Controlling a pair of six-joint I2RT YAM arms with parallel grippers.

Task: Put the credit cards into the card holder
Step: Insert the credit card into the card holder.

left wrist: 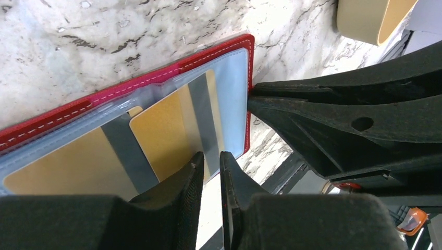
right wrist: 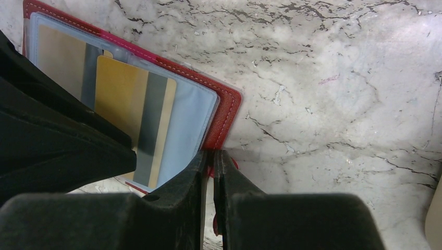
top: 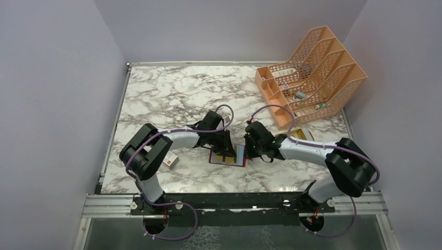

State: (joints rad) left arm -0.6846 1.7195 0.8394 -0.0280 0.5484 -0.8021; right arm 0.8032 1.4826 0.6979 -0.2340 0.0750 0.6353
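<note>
Can't see much of the wallet [top: 238, 156] from above: covered by both wrists, w/ only a red rim, a strip of pale sleeve & parts of the striped gold cards showing. Sits near front-centre of the marble table [top: 172, 94], btwn the two arms. Can pick out the cards [left wrist: 161, 138] in that view. From left wrist cam, lose wallet's near corner behind the black fingers & frame edge; same for lower edge of the farther card. From right wrist cam, lose approx half the wallet behind the other arm's black bulk. Glimpse a red sliver under the right fingertips; too little to say what part.

Lies open & flat: dark red cover w/ pale stitching, clear plastic sleeves inside. Holds two gold cards, each w/ a grey stripe, overlapping. Can't tell whether the nearer one is fully in its sleeve.

Find the left gripper [left wrist: 211, 159] w/ fingers almost together, a thin gap btwn them, tips at nearer card's edge; pinching it or only touching, can't tell. Find the right gripper [right wrist: 209, 153] clenched on wallet's outer edge, red showing in the slit btwn fingers, tips against the stitched rim.

Elsewhere: orange file rack [top: 312, 73] at far right corner, beige tray [top: 302, 134] just behind right arm & partly hidden, small white box [top: 170, 160] beside left arm, half tucked under it.
</note>
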